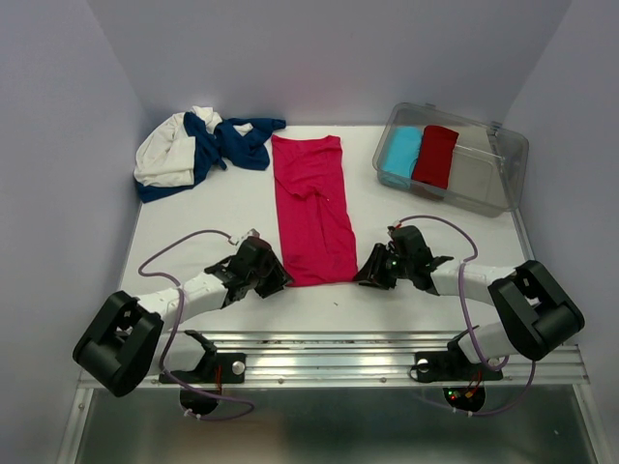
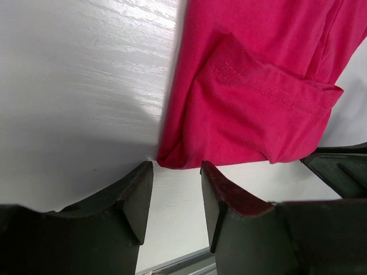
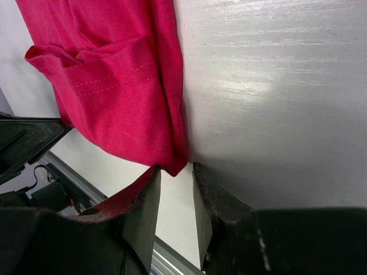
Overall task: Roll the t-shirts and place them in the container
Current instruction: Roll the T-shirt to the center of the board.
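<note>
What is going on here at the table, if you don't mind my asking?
A bright pink-red t-shirt lies folded into a long strip mid-table, not yet rolled. The robot's left gripper and right gripper sit open at its near corners, gripping nothing. A heap of navy and white tees lies far left.

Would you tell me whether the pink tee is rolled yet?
Not yet: the pink tee lies flat as a long folded strip, with no roll at either end.
</note>
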Motion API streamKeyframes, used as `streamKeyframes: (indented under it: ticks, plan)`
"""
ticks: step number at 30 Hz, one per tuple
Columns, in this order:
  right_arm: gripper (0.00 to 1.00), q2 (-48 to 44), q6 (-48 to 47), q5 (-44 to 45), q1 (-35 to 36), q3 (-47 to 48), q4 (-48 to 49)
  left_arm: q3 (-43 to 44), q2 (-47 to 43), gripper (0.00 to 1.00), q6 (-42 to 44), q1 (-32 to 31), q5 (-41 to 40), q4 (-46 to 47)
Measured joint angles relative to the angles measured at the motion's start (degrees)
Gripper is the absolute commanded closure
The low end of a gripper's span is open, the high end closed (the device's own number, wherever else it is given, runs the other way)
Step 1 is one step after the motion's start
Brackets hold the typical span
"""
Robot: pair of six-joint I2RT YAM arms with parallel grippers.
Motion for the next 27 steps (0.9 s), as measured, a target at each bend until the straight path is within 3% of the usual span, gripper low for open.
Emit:
streamKeyframes:
  ticks: [8,13,18,27]
  plan:
    - [0.66,0.5,0.2,0.0,0.0,0.3,0.0,1.6,3.6,0.80,-0.2,0.0,0.0,0.8]
    - [0.79,1.2,0.7,-0.1,0.0,0.5,0.2,2.5,5.1,1.00,0.2,0.0,0.0,0.8]
    - [0.99,2.1,1.2,0.3,0.0,0.9,0.1,2.5,5.1,1.00,0.3,0.0,0.0,0.7]
    - [0.99,1.7,1.2,0.8,0.0,1.2,-0.1,2.5,2.8,1.00,1.2,0.0,0.0,-0.7]
